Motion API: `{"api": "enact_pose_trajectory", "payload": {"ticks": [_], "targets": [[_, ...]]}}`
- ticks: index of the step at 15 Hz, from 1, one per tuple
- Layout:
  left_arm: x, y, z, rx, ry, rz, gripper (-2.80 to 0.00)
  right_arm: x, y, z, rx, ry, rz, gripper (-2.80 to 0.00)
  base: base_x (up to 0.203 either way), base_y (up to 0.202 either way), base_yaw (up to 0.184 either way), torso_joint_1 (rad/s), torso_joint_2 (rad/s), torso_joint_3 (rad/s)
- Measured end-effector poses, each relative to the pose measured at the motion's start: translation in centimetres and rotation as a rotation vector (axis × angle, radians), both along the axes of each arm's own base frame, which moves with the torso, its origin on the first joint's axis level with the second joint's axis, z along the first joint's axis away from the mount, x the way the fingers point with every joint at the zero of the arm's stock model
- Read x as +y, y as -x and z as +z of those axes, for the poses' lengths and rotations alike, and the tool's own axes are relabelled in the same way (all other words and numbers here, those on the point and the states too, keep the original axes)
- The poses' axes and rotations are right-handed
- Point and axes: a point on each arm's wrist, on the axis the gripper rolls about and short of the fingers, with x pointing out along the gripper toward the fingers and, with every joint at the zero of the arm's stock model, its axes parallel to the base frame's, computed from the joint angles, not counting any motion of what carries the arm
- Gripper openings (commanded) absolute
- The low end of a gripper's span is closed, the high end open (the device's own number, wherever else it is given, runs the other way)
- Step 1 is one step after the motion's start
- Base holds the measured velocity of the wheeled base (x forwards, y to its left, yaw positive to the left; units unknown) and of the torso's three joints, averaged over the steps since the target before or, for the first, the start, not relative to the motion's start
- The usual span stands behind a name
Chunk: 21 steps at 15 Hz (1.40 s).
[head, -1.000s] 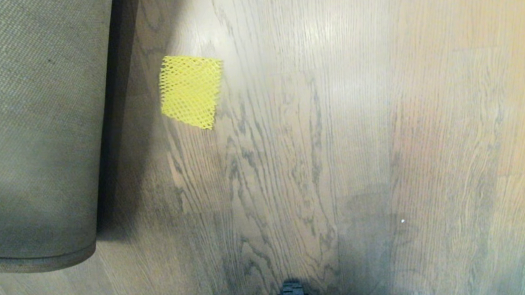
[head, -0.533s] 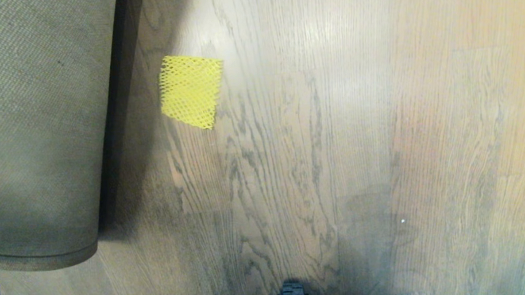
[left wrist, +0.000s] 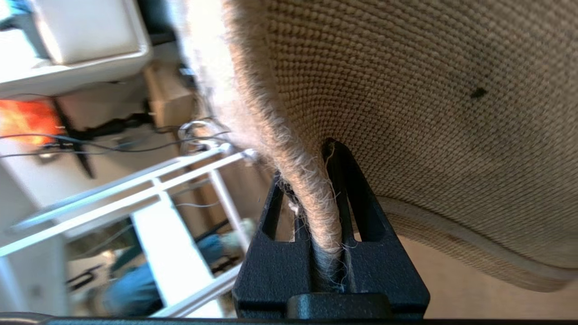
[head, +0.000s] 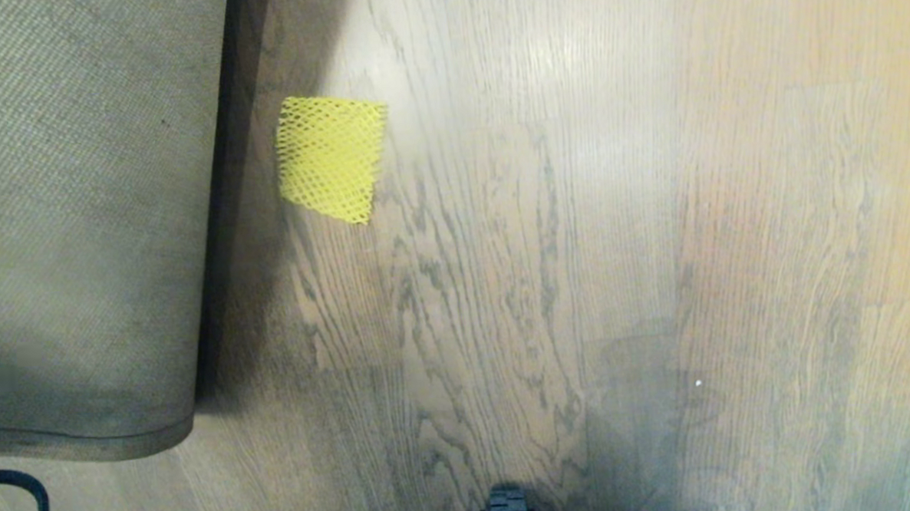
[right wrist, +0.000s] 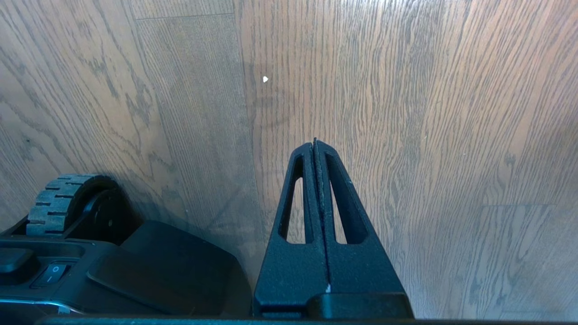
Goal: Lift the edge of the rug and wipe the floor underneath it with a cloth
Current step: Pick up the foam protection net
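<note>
On the wood floor [head: 576, 204], the yellow cloth [head: 332, 157] lies just beside the raised rug edge [head: 215, 220]. The left tool [left wrist: 318, 180] is clamped on the rug's border, backing showing. The right tool [right wrist: 314, 144] hangs fully closed, holding nothing.

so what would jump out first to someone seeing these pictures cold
The small bright yellow mesh cloth lies flat on the brown wood-grain plank floor, just right of the raised rug. The large rug's edge is turned up, showing its beige coarse-woven backing, and the left gripper is clamped on the fuzzy tan border. The right gripper hangs shut above bare floor by the robot's wheel.
</note>
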Motion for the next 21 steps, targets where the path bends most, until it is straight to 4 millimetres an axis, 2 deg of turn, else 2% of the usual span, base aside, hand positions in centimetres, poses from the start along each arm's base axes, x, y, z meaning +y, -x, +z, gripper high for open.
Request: {"api": "enact_pose_trajectory", "payload": {"ticks": [11, 21], "targets": [[-1.4, -2.0, 0.2, -0.045, 0.088, -0.101, -2.8, 0.0, 0.0, 0.0, 0.001, 0.0, 0.0, -2.8, 0.0, 0.0, 0.0, 0.0, 0.0, 0.0], [-4.5, -4.1, -0.3, -0.092, 0.223, -0.269, -2.8, 0.0, 0.0, 0.0, 0.001, 0.0, 0.0, -2.8, 0.0, 0.0, 0.0, 0.0, 0.0, 0.0]]}}
